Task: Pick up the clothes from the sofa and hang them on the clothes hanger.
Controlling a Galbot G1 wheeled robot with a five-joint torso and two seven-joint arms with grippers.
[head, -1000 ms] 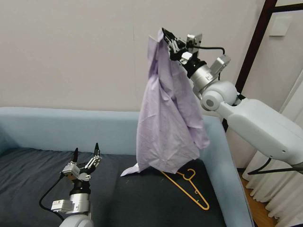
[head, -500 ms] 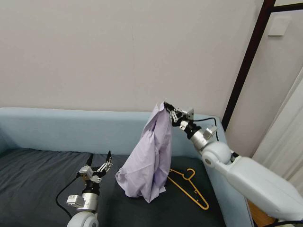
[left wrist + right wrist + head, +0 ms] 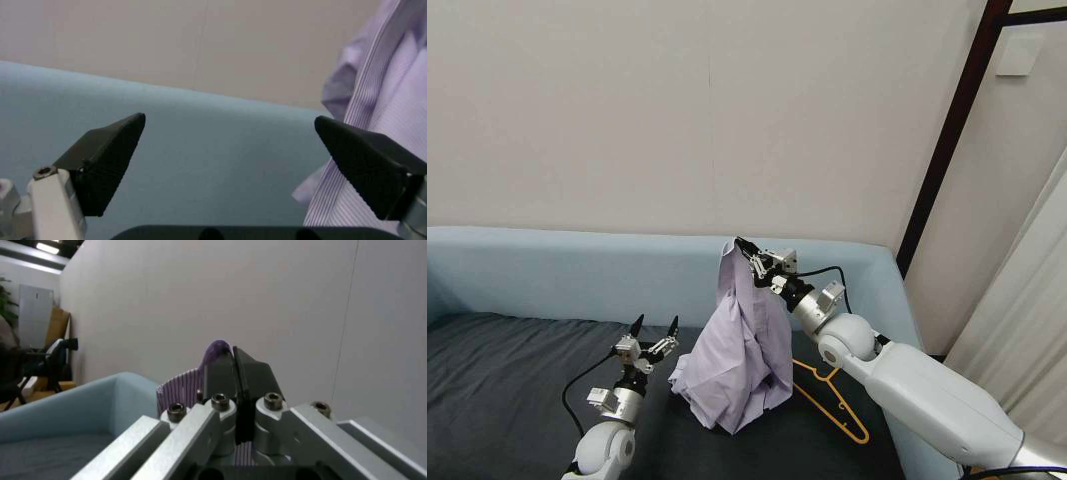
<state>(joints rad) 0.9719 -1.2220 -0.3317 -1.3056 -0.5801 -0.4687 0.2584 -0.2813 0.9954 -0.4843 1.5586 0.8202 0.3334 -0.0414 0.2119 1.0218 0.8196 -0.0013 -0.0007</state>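
The right pincer (image 3: 745,247) is pressed together on the top edge of the lilac striped shirt (image 3: 745,365) and holds it up in front of the backrest of the light blue sofa (image 3: 537,275). The lower part of the shirt lies bunched on the dark seat cushion (image 3: 497,390). A yellow hanger (image 3: 835,398) lies flat on this cushion, just beside the shirt on its right. The left pincer (image 3: 656,323) hovers above the cushion, near the shirt's left side, with its fingers spread apart.
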